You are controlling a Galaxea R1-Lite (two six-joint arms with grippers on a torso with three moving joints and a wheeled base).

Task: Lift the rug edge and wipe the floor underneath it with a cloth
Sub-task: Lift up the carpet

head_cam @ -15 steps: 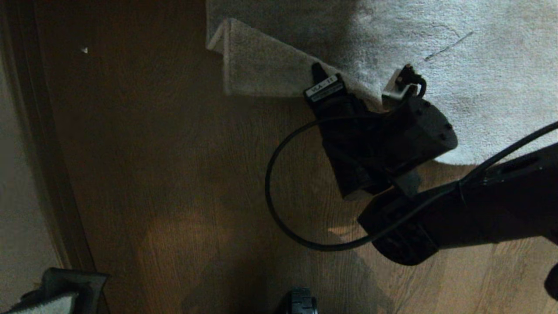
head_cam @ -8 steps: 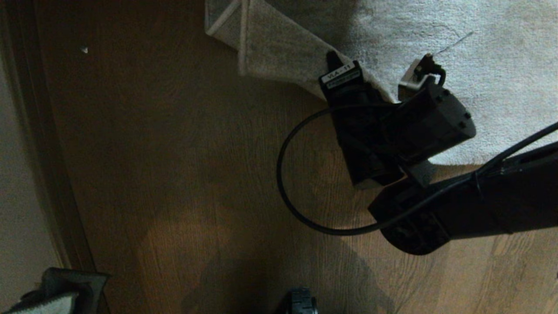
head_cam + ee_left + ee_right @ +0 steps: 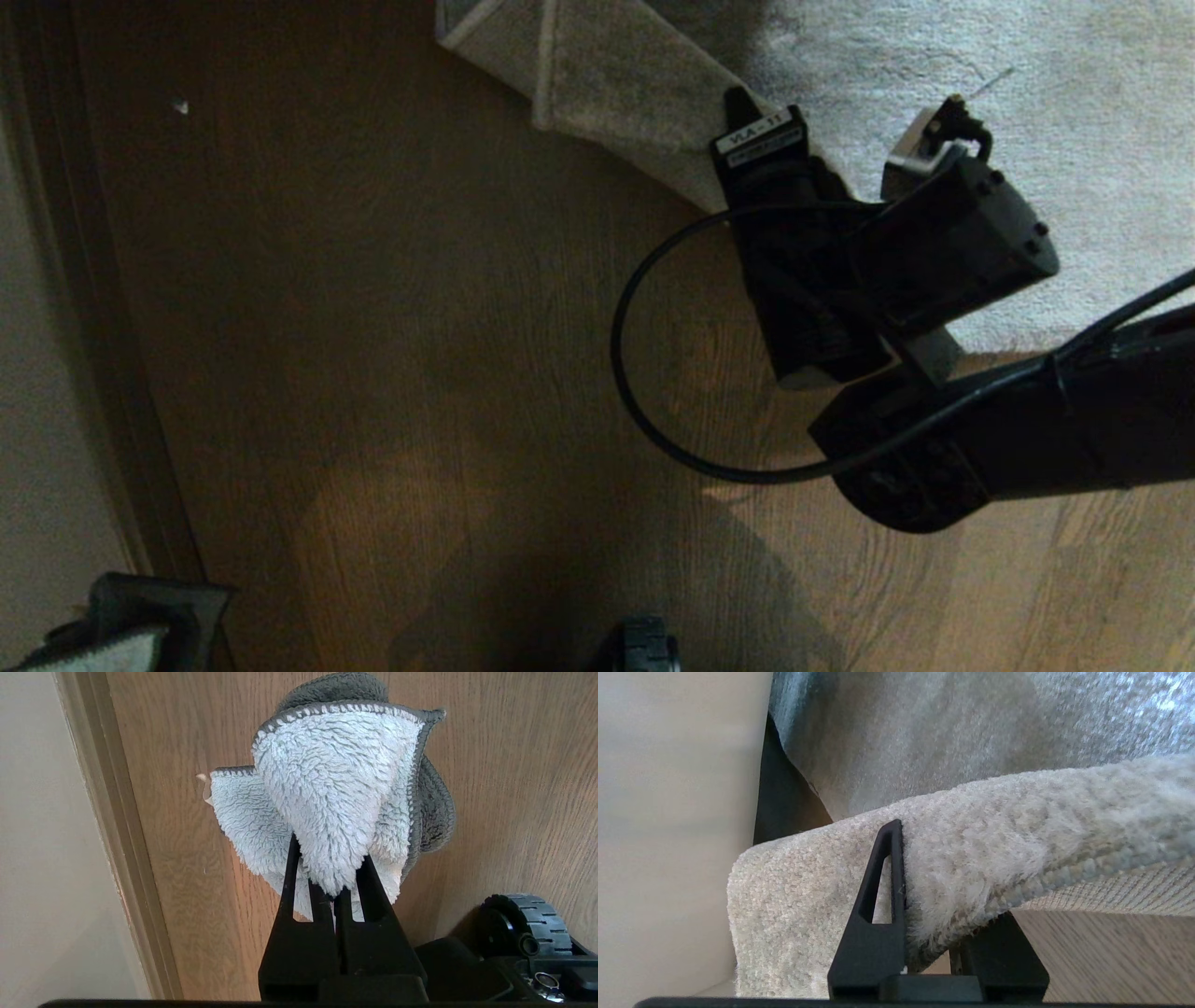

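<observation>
Right gripper (image 3: 747, 117) fingers clamped on the rug edge (image 3: 607, 84), which has been drawn further back across the rug over the last second, baring more floor (image 3: 420, 280). Left gripper (image 3: 337, 891) parked low at the robot's left, fingers closed on the cloth (image 3: 331, 793). Judgement: lift nearly sufficient; wiping not yet begun

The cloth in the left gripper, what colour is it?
The cloth is pale grey-white with a dark grey edge, best seen in the left wrist view.
</observation>
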